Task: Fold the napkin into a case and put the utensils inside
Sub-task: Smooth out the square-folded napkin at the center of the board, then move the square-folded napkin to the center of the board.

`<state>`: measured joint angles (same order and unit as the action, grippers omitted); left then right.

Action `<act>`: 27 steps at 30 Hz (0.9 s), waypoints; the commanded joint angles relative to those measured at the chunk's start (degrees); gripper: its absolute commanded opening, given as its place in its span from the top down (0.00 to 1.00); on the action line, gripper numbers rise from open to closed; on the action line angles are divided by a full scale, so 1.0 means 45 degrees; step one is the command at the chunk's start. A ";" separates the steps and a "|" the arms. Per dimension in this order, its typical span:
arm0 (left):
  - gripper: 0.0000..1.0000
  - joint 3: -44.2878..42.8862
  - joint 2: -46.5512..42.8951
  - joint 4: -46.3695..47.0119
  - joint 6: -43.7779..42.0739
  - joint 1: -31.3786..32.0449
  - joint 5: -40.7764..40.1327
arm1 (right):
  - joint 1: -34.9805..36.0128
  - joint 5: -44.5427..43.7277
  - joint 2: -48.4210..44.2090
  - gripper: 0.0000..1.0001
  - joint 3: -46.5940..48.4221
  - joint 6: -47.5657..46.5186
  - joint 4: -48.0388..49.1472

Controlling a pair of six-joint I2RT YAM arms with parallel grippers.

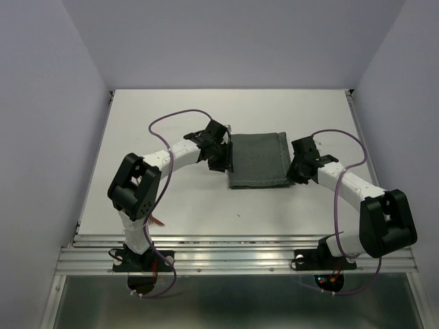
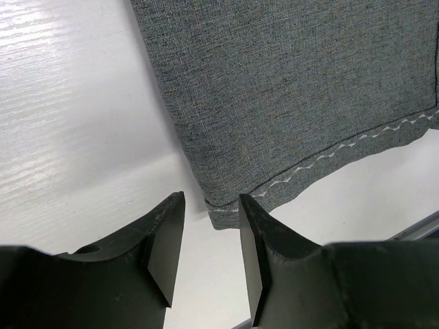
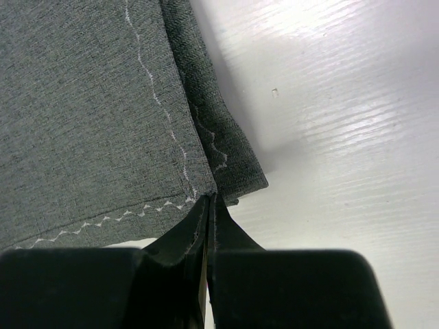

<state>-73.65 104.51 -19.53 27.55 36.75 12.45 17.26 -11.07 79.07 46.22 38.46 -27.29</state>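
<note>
- Top external view: the napkin (image 1: 257, 159) lies flat near the middle of the white desk (image 1: 171, 205), folded into a grey-green rectangle.
- The left gripper (image 1: 223, 156) sits at the napkin's left edge. The right gripper (image 1: 296, 171) sits at the right edge, close to the near right corner. Each arm reaches in from its own side, and a purple cable (image 1: 164, 123) loops above each one.
- Left wrist view: the left gripper's (image 2: 211, 200) jaws stand partly apart with a clear gap between them and hold nothing.
- A corner of the napkin (image 2: 288, 89) lies on the desk (image 2: 68, 123) just ahead of that gap, not between the jaws. A white zigzag stitched hem (image 2: 343, 147) runs along the cloth edge leading away from the corner.
- Right wrist view: the right gripper's (image 3: 209, 200) jaws are pressed together with no gap showing. Their tips meet on the corner of the napkin's (image 3: 82, 116) upper layer, where two lines of zigzag stitching join.
- A lower layer of the cloth pokes out just to the right of that pinched corner and lies flat on the desk (image 3: 343, 137).
</note>
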 commanded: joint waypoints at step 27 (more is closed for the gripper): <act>0.52 -0.0724 0.0292 0.0121 -0.0478 0.0290 0.0828 | -0.0181 -0.0978 0.1843 0.33 0.0413 -0.1885 0.0634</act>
<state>-75.02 106.24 -19.29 26.57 37.54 15.66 17.26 -16.73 85.80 46.74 32.36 -27.38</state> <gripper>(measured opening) 0.483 0.678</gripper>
